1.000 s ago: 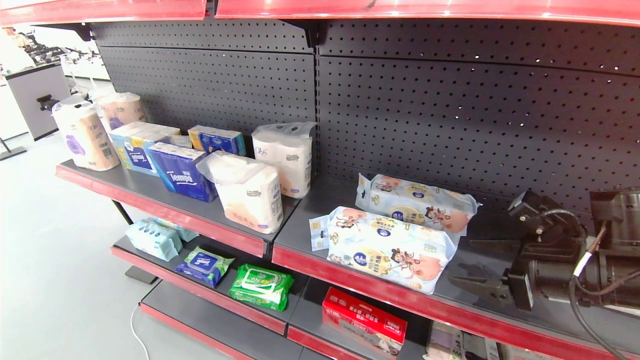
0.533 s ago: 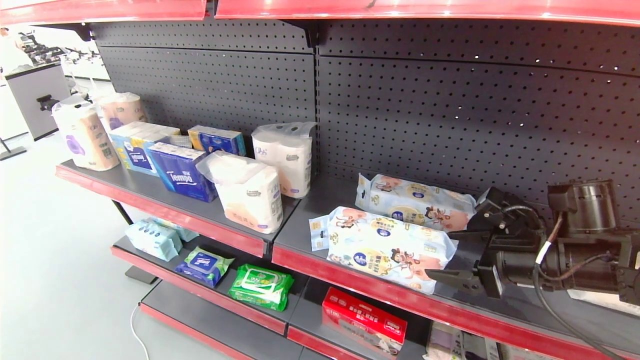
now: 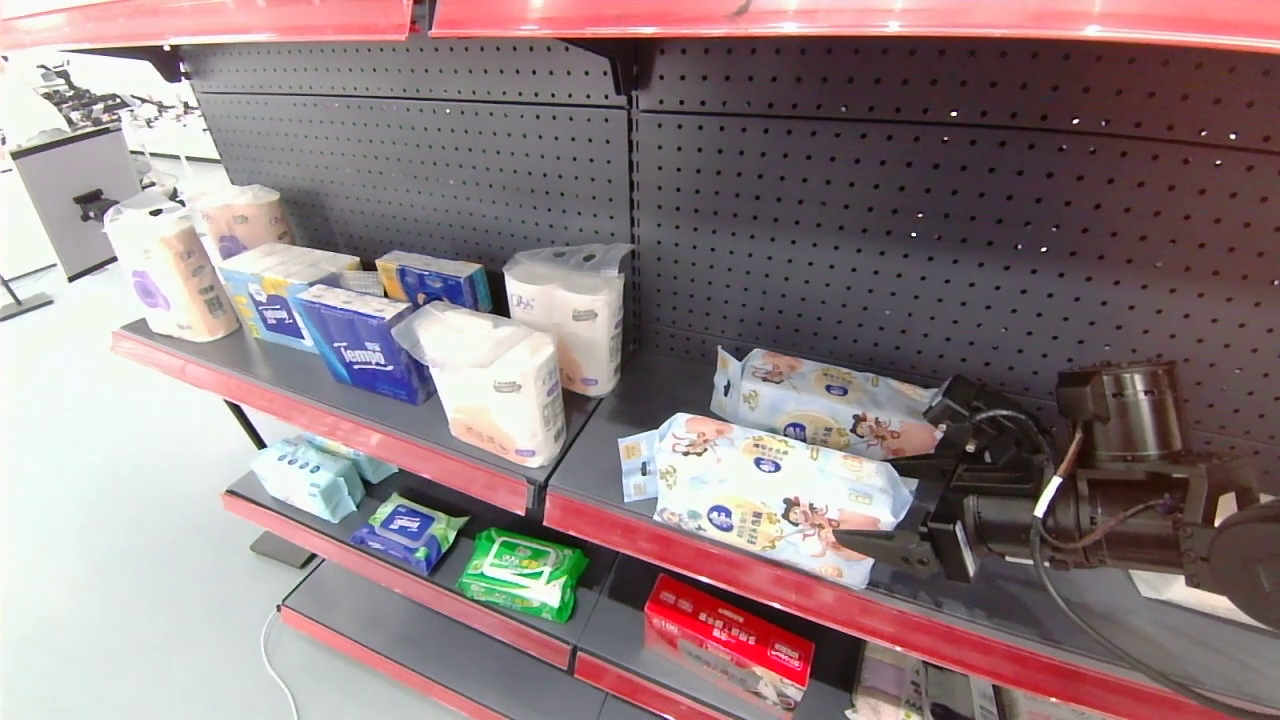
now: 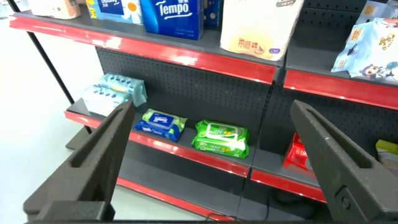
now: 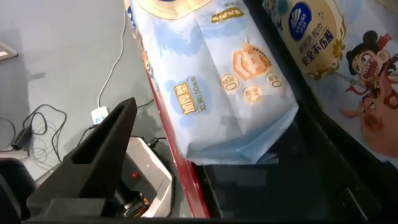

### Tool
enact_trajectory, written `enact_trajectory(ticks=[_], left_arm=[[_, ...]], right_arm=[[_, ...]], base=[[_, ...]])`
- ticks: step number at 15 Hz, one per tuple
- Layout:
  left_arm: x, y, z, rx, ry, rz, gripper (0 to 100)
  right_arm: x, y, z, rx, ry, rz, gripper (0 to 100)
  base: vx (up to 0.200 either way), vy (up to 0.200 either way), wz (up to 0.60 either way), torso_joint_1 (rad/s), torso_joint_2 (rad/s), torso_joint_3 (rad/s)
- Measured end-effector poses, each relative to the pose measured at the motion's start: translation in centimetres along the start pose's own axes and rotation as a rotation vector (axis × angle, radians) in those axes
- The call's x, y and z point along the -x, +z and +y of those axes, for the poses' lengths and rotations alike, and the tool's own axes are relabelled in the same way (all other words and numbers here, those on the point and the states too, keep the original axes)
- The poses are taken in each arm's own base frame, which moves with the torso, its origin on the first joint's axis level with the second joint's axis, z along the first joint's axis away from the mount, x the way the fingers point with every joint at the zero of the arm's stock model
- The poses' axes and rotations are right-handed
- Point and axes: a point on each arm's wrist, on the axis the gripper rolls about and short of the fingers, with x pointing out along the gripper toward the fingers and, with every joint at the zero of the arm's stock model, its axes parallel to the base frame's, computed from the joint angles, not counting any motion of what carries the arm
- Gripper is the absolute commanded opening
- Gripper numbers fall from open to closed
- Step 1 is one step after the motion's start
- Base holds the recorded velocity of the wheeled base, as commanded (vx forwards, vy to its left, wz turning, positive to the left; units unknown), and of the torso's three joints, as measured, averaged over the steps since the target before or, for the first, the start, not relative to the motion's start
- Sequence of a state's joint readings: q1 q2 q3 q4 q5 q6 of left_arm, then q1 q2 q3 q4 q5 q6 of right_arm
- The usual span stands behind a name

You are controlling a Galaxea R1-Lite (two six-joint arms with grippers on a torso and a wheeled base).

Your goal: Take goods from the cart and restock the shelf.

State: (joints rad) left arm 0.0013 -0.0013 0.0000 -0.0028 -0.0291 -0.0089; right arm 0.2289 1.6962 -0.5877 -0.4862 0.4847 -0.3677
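Note:
Two cartoon-printed tissue packs lie on the middle shelf (image 3: 700, 562): a front pack (image 3: 775, 497) at the red edge and a rear pack (image 3: 830, 405) by the pegboard. My right gripper (image 3: 872, 505) is open at the front pack's right end, with one finger in front of the pack and the other behind it. The right wrist view has the front pack (image 5: 217, 81) close ahead between the spread fingers (image 5: 93, 162), with the rear pack (image 5: 348, 68) beside it. My left gripper (image 4: 211, 162) is open, holds nothing, and faces the lower shelves.
Toilet roll packs (image 3: 500, 385) and blue tissue boxes (image 3: 360, 340) fill the shelf's left half. Lower shelves hold a green wipes pack (image 3: 522, 572), blue packs (image 3: 405, 530) and a red box (image 3: 728, 635). Bare shelf lies right of the packs, and pegboard (image 3: 900, 220) backs the shelf.
My right gripper has moved left along the shelf, from just right of the packs to the front pack's right end. It stays open. The goods have not moved.

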Motion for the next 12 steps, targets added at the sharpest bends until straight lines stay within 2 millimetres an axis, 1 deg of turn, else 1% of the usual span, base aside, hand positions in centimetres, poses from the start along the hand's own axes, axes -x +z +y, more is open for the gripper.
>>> enact_trajectory(ticks=[5,12], left_arm=[[0.0,0.0,0.0,0.000,0.000,0.000,100],[0.0,0.0,0.0,0.000,0.000,0.000,100]], right_arm=[[-0.8,0.2,-0.4,0.000,0.004,0.003,100],[-1.6,0.0,-0.7,0.014,0.013,0.019,100]], base=[[0.000,0.000,0.00,0.000,0.00,0.000],[0.000,0.000,0.00,0.000,0.00,0.000]])
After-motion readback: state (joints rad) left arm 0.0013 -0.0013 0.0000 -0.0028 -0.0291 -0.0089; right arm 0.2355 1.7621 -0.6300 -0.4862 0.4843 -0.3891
